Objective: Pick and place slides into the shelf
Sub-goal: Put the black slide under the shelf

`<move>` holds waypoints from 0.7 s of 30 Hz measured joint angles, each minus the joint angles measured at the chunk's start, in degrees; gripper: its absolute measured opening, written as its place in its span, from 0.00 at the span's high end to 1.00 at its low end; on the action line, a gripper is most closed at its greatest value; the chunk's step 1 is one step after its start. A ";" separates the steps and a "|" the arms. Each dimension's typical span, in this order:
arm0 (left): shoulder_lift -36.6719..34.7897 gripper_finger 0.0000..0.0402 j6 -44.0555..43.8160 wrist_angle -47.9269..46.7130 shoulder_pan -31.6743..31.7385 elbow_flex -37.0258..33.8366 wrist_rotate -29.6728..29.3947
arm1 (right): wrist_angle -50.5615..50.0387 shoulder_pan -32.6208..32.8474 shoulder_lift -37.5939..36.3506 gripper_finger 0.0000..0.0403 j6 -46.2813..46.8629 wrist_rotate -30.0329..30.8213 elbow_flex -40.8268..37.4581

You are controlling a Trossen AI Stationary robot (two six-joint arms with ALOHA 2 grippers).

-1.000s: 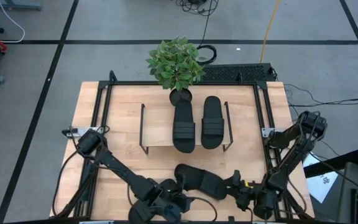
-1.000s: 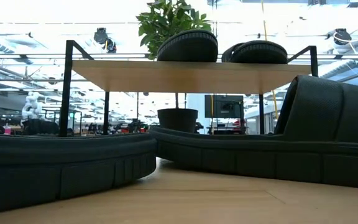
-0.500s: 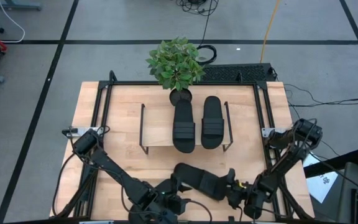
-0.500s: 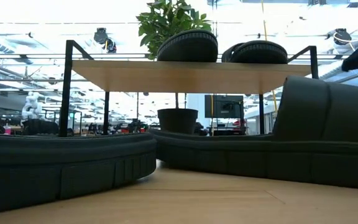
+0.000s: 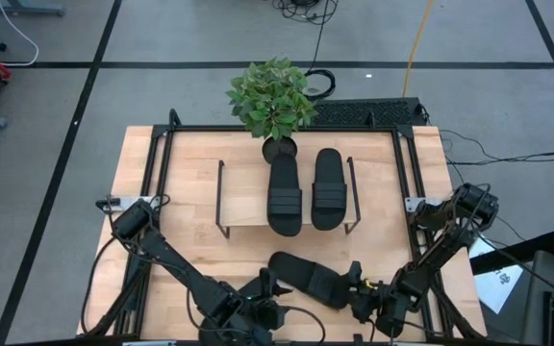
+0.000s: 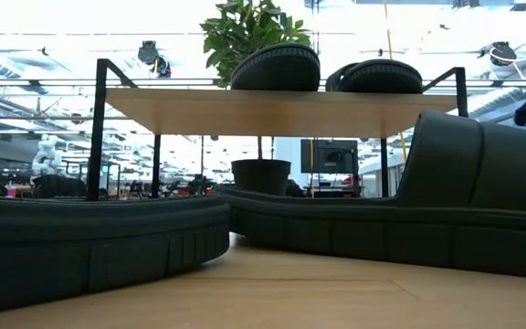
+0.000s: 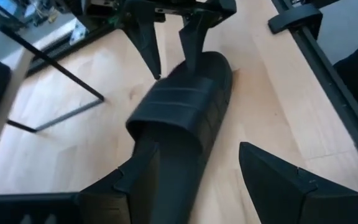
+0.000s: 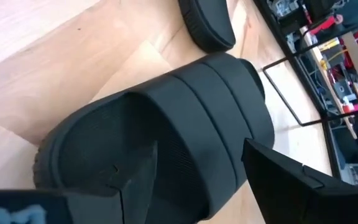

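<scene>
Lab scene, seen from above: a light wooden tabletop [image 5: 176,173] in a black frame is set on a grey floor [image 5: 162,38] crossed by dark tape lines, w/ cables [image 5: 306,10] trailing at the far side. A potted plant [image 5: 272,96] is stood at the table's far edge. From table height, a bright open hall w/ ceiling lights and distant equipment is seen beyond.

Both arms are brought in low at the near edge. The L gripper [image 5: 265,293] and the R gripper [image 5: 357,285] are faced toward each other, w/ the third slide [image 5: 306,277] laid flat on the wood btw them, strap up.

The L gripper's fingers [image 7: 278,180] are held apart. One end of that slide is on the wood below them, clear of both fingers. No clamp is seen.

The R gripper's fingers [image 8: 291,180] are also spread wide, set at the slide's opposite end. The strap is seen just ahead of them, and the tips are poised at that end w/o a closed grip being visible.

A fourth slide [image 8: 207,25] is seen on the wood past the third one, on the far side from the R gripper.

The shelf [image 5: 243,197] is stood well beyond both grippers, mid-table. Two slides [image 5: 285,197] are laid side by side on its plank top, toward the R gripper's side, w/ the plank's other half left bare wood.
</scene>
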 joint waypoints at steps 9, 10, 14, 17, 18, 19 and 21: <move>0.04 0.45 -5.11 1.19 3.09 -3.05 3.86 | 1.56 -2.96 3.39 0.43 0.14 0.20 0.04; 0.04 0.45 -5.33 2.41 3.64 -3.73 4.74 | 1.77 -3.18 3.49 0.43 0.19 0.33 0.04; 0.07 0.49 -5.40 9.44 6.03 -7.43 8.03 | 3.58 -3.63 3.63 0.43 -0.42 1.53 0.04; 0.07 0.52 -5.65 12.96 7.80 -9.09 10.93 | 5.13 -3.72 3.65 0.43 -2.03 1.55 0.00; 0.07 0.53 -5.95 13.61 8.25 -9.70 11.20 | 5.19 -3.78 3.65 0.44 -2.08 1.55 0.00; 0.07 0.54 -6.21 14.16 8.62 -10.25 11.65 | 5.18 -3.85 3.65 0.44 -2.12 1.55 0.00; 0.11 0.57 -7.13 14.90 9.28 -10.66 13.36 | 5.44 -4.14 3.65 0.45 -2.10 1.56 0.00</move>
